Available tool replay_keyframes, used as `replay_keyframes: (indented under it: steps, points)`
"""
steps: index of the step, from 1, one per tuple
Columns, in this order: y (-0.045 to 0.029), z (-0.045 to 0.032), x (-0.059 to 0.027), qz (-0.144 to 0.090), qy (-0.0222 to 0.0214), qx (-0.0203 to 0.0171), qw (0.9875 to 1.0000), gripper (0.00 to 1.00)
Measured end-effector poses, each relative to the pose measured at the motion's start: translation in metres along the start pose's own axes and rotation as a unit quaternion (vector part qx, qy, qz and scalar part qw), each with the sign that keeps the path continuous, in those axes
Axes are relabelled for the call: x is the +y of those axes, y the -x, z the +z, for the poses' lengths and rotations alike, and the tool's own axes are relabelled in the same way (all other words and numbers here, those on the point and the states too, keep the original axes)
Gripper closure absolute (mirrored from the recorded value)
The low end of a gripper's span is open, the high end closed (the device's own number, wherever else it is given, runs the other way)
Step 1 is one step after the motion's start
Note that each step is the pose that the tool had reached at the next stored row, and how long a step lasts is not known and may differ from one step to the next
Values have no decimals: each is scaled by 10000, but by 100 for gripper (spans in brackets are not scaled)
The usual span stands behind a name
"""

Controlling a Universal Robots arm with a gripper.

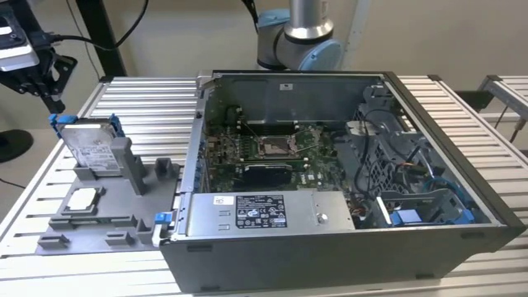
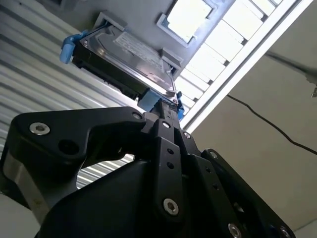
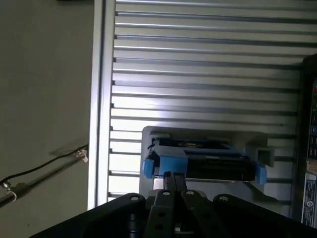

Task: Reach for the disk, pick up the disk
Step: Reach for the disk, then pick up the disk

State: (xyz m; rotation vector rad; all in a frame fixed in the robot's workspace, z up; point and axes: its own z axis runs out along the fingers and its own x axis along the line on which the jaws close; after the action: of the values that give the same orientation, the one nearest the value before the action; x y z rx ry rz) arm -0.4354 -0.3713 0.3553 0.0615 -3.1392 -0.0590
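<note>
Slatted metal bench [image 1: 140, 93] carries an open PC case [image 1: 330, 260] and, on the exterior view's left, a grey fixture [image 1: 103, 216]. I've got the disk [image 1: 89, 145] standing on edge in a slot of that fixture, approx. upright, w/ blue rails on its ends. End effector [image 1: 51, 102] hangs just above the disk's top corner. In the first wrist view its fingers [image 3: 168, 182] are pressed together w/ nothing between them, tips right at the blue rail [image 3: 166, 163]. Can't tell if they touch it.
</note>
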Motion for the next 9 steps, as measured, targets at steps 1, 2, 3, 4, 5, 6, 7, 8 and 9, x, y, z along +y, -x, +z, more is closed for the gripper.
replay_keyframes:
  steps: [1, 2, 3, 4, 5, 6, 7, 8, 9]
  points:
    - [0, 0, 0, -42, 0, 2, 10000, 100]
    - [0, 0, 0, -91, 0, 3, 10000, 100]
    - [0, 0, 1, -147, 0, 5, 9999, 100]
    - [-1, -1, 1, -204, 0, 8, 9998, 100]
    - [-2, 0, 2, -260, 0, 9, 9997, 100]
    - [-2, -1, 2, -308, 0, 9, 9995, 100]
    - [-3, -1, 3, -359, -1, 10, 9994, 100]
    - [-4, -1, 3, -416, -2, 13, 9991, 100]
    - [-4, 0, 3, -480, -3, 14, 9988, 100]
